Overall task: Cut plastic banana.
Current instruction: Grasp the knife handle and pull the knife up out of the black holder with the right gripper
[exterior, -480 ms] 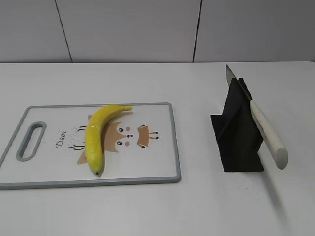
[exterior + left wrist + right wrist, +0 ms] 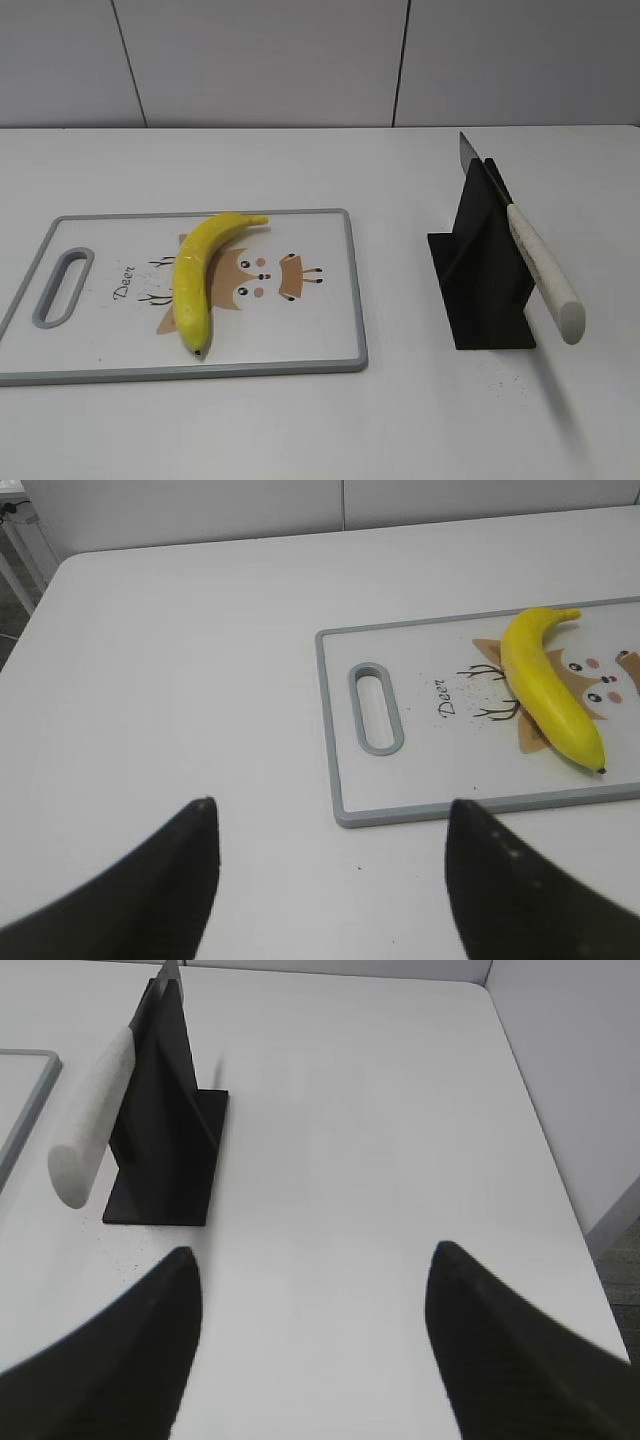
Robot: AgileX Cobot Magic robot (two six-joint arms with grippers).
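My left pincer and right pincer both hang spread wide, grasping nothing. The plastic banana lies whole, apparently uncut, on the cutting board; the knife rests in its black stand.

Left gripper: two matte black fingers, broad at base, tapering to rounded tips, faint pale specks on one. Right gripper: same black tapered fingers, plain surfaces. No screws, cables or markings visible. Arms out of frame.
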